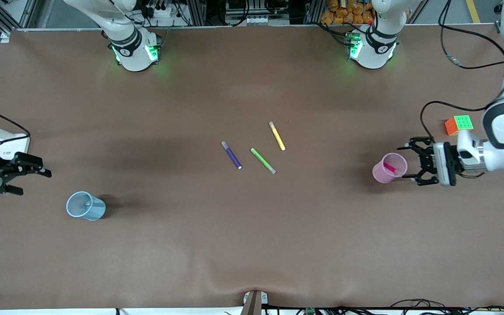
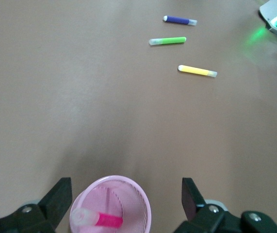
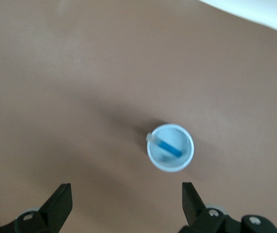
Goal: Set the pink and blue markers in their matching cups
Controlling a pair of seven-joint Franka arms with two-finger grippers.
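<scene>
I see pink marker [image 1: 390, 167] in pink cup [image 1: 385, 173] | blue marker [image 3: 170, 146] in blue cup [image 1: 84, 206] | left gripper [image 1: 415, 162] beside pink cup, jaws wide | right gripper [image 1: 28, 174] near blue cup, jaws wide

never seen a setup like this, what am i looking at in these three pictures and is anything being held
These are two robot arms at a brown table, each ending in a two-finger hand. The big picture is taken from a high camera facing the robots. The other two come from cameras on the arms' wrists, looking past the fingers.

The left hand sits beside the pink cup, fingers open; the pink marker stands inside that cup. The right hand is at the right arm's end of the table, also open, near the blue cup, which holds the blue marker.

Nothing is held. In the middle of the table lie a purple marker, a green marker and a yellow marker. A colour cube sits near the left arm.
</scene>
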